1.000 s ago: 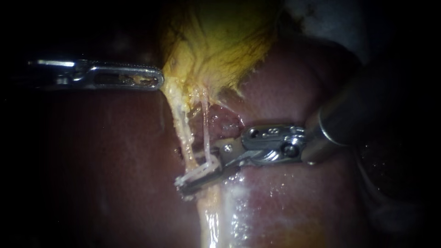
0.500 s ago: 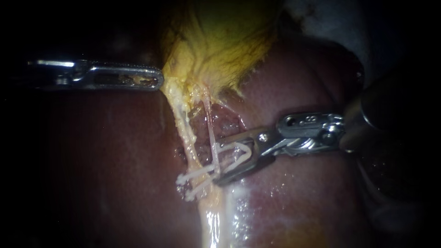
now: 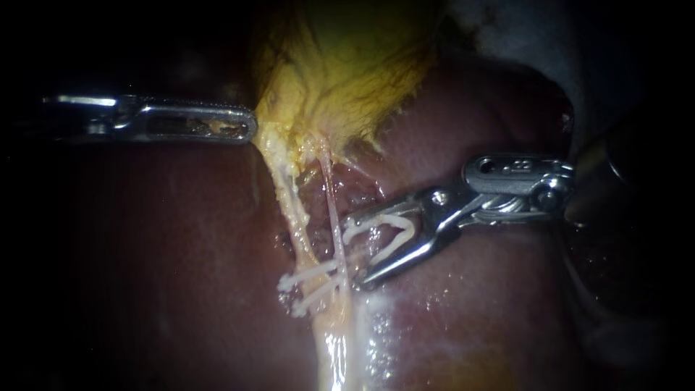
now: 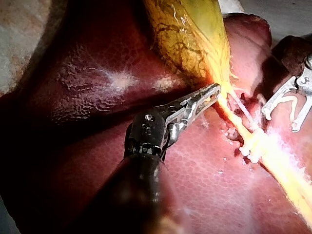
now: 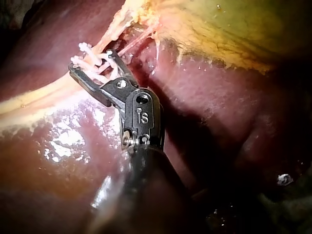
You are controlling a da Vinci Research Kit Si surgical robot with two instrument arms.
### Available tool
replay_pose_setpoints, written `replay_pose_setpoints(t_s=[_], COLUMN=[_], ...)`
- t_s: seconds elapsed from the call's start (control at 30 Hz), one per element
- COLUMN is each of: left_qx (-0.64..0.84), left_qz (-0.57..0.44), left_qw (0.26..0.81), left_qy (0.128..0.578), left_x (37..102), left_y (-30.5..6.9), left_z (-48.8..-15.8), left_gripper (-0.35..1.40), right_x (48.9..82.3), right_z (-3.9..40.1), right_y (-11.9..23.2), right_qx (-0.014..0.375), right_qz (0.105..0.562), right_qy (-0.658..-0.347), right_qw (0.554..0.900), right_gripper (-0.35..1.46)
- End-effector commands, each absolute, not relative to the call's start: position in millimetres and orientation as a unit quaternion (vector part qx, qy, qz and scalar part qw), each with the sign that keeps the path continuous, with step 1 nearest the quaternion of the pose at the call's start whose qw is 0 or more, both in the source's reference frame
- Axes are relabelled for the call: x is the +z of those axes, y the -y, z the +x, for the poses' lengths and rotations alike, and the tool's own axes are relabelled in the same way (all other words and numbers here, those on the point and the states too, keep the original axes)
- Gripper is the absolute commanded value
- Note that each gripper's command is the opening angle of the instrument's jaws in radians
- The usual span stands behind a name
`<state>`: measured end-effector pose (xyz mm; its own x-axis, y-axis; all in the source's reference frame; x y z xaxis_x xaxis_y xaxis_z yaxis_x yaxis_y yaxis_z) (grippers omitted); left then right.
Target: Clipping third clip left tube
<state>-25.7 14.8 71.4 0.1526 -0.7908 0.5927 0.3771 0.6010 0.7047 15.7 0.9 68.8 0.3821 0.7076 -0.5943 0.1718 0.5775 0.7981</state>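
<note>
Left tube [image 3: 292, 206] with two clips [image 3: 308, 279], right instrument [image 3: 356, 252] gripping open clip [image 3: 391, 228] alongside

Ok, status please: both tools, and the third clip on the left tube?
Left tool shut on gallbladder edge. Right tool holds an open clip, beside the left tube, not around it. Two clips already on tube. Thin second strand in the way.

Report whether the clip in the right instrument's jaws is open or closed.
Open: clip legs spread in a V between the parted jaws.
</note>
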Motion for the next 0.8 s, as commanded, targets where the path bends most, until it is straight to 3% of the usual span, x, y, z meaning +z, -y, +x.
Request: replay_pose_setpoints(t_s=[0.03, 0.43, 0.8], left_qx=[-0.399, -0.399, -0.399], left_qz=[0.201, 0.201, 0.201], left_qw=[0.732, 0.732, 0.732], left_qy=[0.514, 0.514, 0.514], left_x=[71.4, 71.3, 71.3], left_y=[-14.8, -14.8, -14.8], left_z=[-25.8, -25.8, -25.7], left_gripper=[-0.35, -0.35, -0.35], right_x=[69.2, 74.4, 78.3], right_z=[16.1, 18.4, 18.3], right_y=[-0.7, 1.9, 2.0], right_qx=[0.188, 0.205, 0.214], right_qz=[0.425, 0.441, 0.443], right_qy=[-0.521, -0.502, -0.496], right_qw=[0.716, 0.715, 0.716], right_gripper=[0.54, 0.54, 0.54])
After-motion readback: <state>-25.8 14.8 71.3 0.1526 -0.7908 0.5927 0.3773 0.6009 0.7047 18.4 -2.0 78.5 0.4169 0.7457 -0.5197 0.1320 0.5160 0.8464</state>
